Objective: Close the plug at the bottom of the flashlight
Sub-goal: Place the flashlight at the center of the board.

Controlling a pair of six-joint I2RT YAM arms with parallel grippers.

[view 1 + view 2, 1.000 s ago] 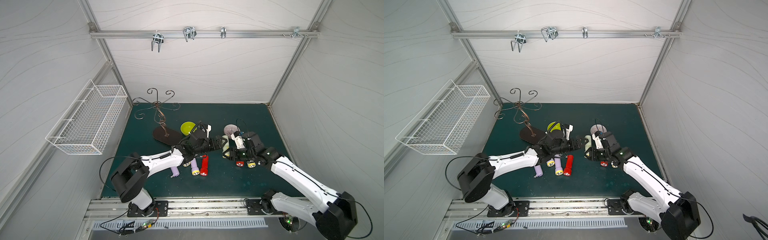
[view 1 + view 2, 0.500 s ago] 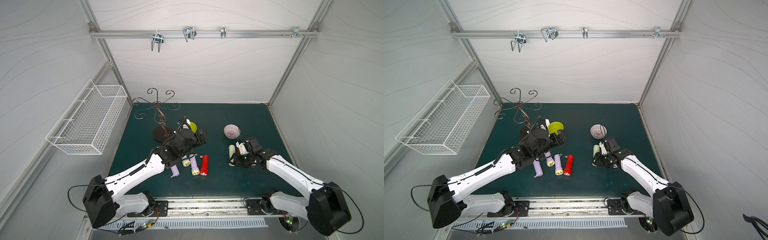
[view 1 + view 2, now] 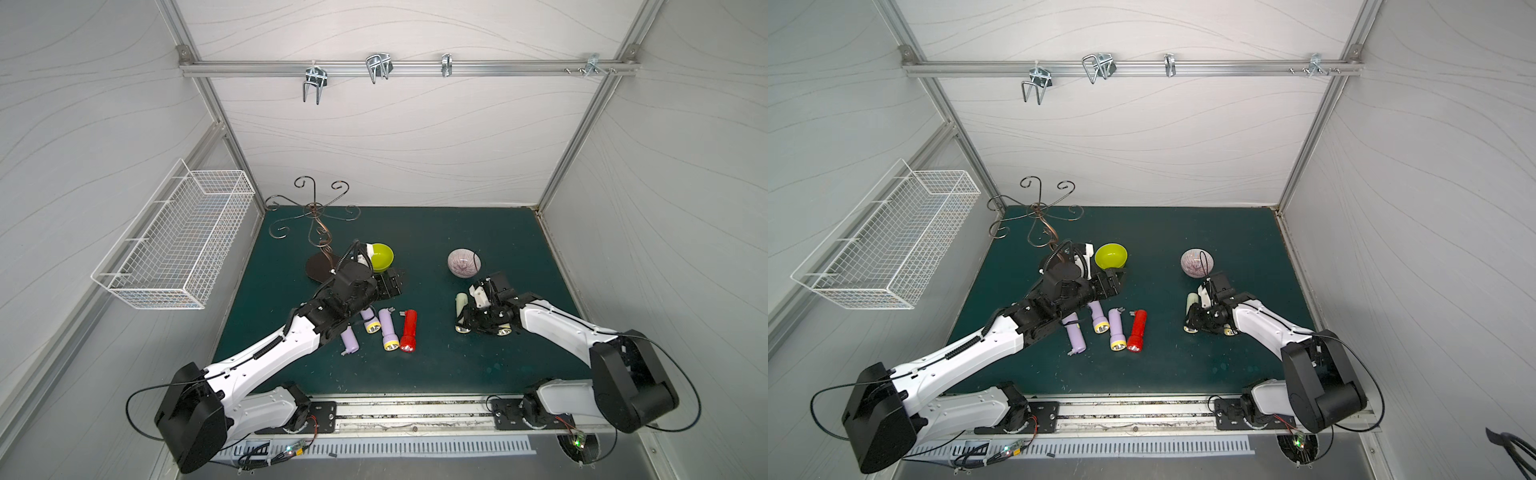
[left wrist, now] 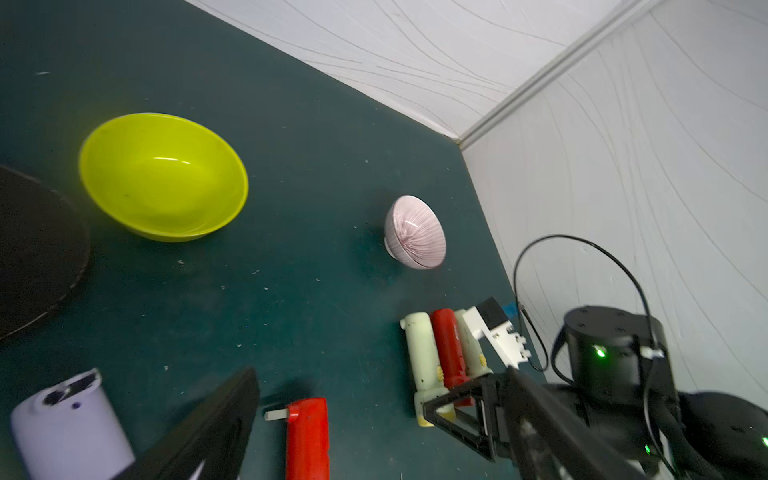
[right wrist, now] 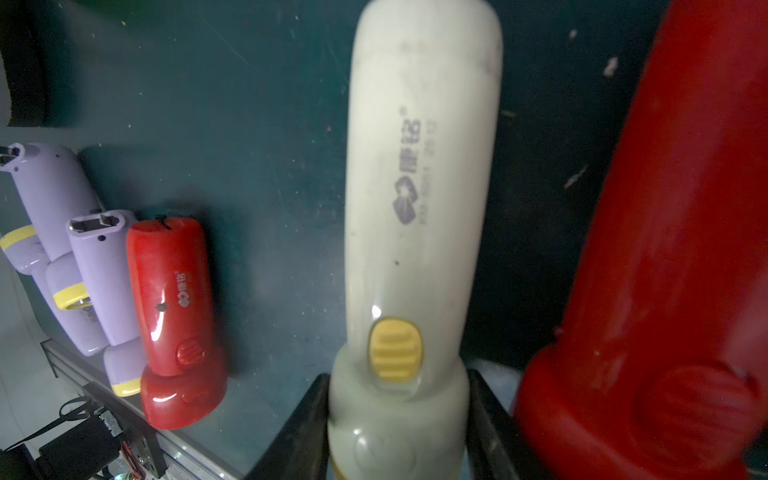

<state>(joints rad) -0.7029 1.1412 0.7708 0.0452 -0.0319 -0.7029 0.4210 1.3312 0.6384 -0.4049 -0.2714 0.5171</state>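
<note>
My right gripper (image 5: 399, 436) is shut on the head of a cream flashlight (image 5: 419, 187) with a yellow switch. The flashlight lies on the green mat, seen in both top views (image 3: 460, 305) (image 3: 1191, 303), with the right gripper (image 3: 467, 324) low over it. Its rounded bottom end points away from the gripper; the plug's state does not show. My left gripper (image 3: 392, 284) hangs open and empty near the green bowl (image 3: 382, 255), apart from the flashlight. In the left wrist view the left gripper (image 4: 338, 392) holds nothing.
A red flashlight (image 5: 665, 291) lies right beside the held one. Further left lie three purple flashlights (image 3: 386, 324) and a red one (image 3: 409, 330) with a prong sticking out. An upright pink bowl (image 3: 464, 262), a scrolled metal stand (image 3: 320, 232) and a wall-mounted wire basket (image 3: 178, 237) are around.
The grippers were close together mid-table a second ago. My left arm has pulled back toward the green bowl. My right gripper has come down to the mat with the cream flashlight.
</note>
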